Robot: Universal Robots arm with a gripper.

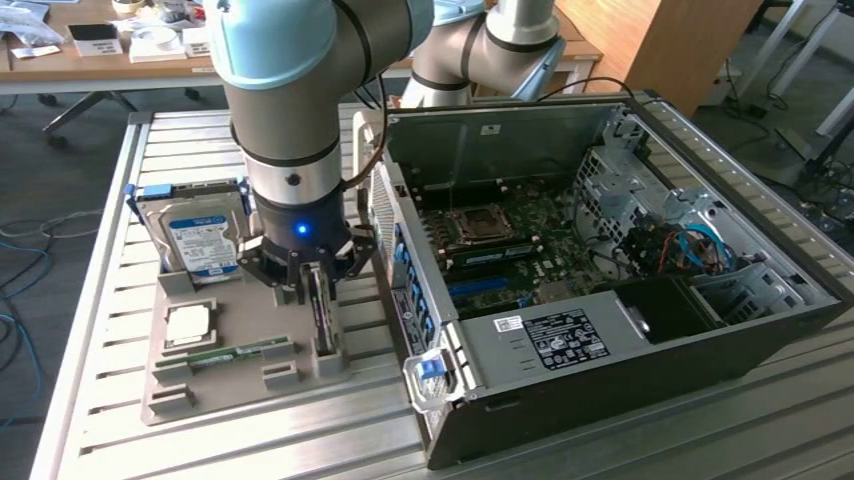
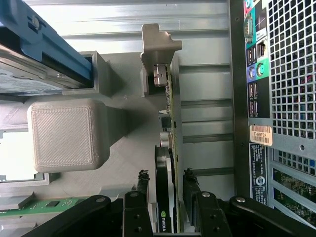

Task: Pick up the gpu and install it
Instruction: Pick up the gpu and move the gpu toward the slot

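the gripper (image 1: 318, 290) is down over the grey holder tray (image 1: 227, 385) with its fingers (image 2: 143, 185) on either side of the gpu (image 2: 164, 192). there's a thin sliver of gap on each side in the wrist view, so i'd call it released, not clamped on the card yet. the gpu is on edge in its slot directly under the gripper, one end tucked into a grey post (image 2: 158, 49) out ahead of the fingers, so it isn't picked up.

my guesses at what could go wrong:
- the card is thin and tall. if the fingers close off-centre, one pad hits first and tips it in the slot, or the grip lands on the fan cooler and not on anything solid.
- that end post hugs the card. a lift that isn't straight up could jam the card or drag the whole tray along the table (image 1: 334, 440).
- a shallow grip could let the card swing once it's clear.

around it: the open computer case (image 1: 721, 170) is just beside the gripper on one side, its perforated back panel (image 2: 291, 74) close by, so there's not much room to swing that way. on the other side, a bit further off, are the hard drive (image 1: 203, 240) standing in its slot, a chunky grey block (image 2: 66, 133), a cpu (image 1: 188, 325) and a memory stick (image 1: 234, 353) lying flat. nothing is actually between the fingers and the card.
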